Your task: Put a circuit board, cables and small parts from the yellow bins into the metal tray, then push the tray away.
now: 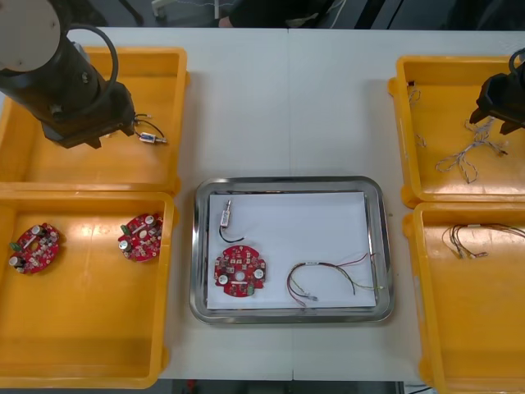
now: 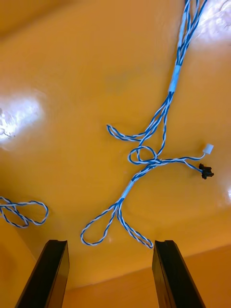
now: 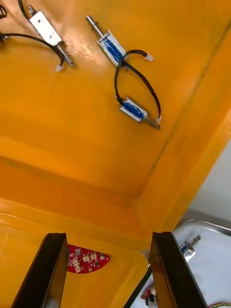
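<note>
So the right end effector (image 2: pixel 110 244) hangs wide open over the blue-and-white cable (image 2: pixel 175 74), upper-right yellow bin (image 1: pixel 459 90); left end effector (image 3: pixel 108 237) open too, above small metal parts (image 3: pixel 113 48) upper left.

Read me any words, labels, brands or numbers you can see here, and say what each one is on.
None can be read.
Round red circuit board in the shiny metal tray: any print too small to read.
Two round red circuit boards in the yellow plastic bin: too small as well.
</note>
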Robot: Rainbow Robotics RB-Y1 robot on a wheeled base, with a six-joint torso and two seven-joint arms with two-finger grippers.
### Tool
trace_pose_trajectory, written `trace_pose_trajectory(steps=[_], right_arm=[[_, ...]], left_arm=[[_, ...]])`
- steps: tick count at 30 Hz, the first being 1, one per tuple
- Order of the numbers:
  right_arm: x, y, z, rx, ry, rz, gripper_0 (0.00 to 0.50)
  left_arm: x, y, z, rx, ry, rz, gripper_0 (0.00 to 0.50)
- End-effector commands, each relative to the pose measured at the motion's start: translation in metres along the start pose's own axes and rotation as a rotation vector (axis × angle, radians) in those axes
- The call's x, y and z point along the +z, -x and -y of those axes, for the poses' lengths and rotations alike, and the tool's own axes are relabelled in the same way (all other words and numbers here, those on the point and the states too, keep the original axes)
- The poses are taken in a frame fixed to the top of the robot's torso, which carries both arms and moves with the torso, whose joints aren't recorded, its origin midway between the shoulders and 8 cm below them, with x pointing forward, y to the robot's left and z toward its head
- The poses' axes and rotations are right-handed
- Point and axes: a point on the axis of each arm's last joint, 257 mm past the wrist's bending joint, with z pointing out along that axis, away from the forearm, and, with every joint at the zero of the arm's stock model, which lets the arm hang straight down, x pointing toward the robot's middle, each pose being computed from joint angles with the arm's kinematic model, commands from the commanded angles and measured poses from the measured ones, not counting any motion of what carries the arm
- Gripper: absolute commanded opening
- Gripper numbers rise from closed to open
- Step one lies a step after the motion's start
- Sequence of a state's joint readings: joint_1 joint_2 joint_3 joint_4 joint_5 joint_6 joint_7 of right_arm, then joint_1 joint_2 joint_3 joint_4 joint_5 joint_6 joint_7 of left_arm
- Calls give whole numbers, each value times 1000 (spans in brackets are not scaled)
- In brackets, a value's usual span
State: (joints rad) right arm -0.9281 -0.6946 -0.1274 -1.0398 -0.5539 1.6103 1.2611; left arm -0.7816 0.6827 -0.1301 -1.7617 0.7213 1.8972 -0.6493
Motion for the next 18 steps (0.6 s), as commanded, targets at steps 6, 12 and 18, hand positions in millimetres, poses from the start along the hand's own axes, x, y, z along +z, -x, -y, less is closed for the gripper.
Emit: trace_pose_trajectory(steps=[6,12,18], right_arm=[[-26,36,-3,175,-25,32,500],[-14,44,8,245,-45,41,500],[-9,52,11,315,-24,60,500]], left_arm=[[-12,55,-11,-102,-16,113,500],[-7,70,1,-237,-71,131,500],[-4,78,10,-343,-87,96,500]])
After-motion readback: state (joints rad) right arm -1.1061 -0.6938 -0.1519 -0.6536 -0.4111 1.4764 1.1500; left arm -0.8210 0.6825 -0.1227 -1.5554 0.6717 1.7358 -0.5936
